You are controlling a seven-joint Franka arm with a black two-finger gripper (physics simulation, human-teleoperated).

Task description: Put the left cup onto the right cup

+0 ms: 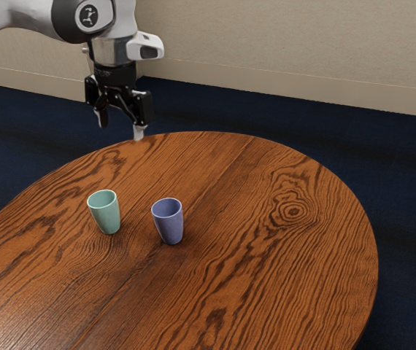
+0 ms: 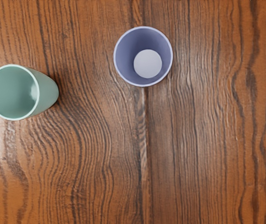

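Note:
Two cups stand upright on the round wooden table [image 1: 266, 240]. In the exterior view the green cup [image 1: 104, 211] is on the left, and the blue-purple cup [image 1: 168, 220] stands a short gap to its right. My gripper [image 1: 120, 122] hangs high above the table's far left edge, well behind and above both cups, open with nothing between its fingers. Looking down from the wrist, I see into the mouth of the green cup [image 2: 16, 92] and the blue-purple cup [image 2: 143, 56], with a pale bottom inside the latter.
The table's rim [image 1: 361, 292] curves round on the exterior view's right, with dark blue floor [image 1: 398, 160] beyond it. A beige wall [image 1: 303, 44] runs behind. Bare wood lies around the two cups.

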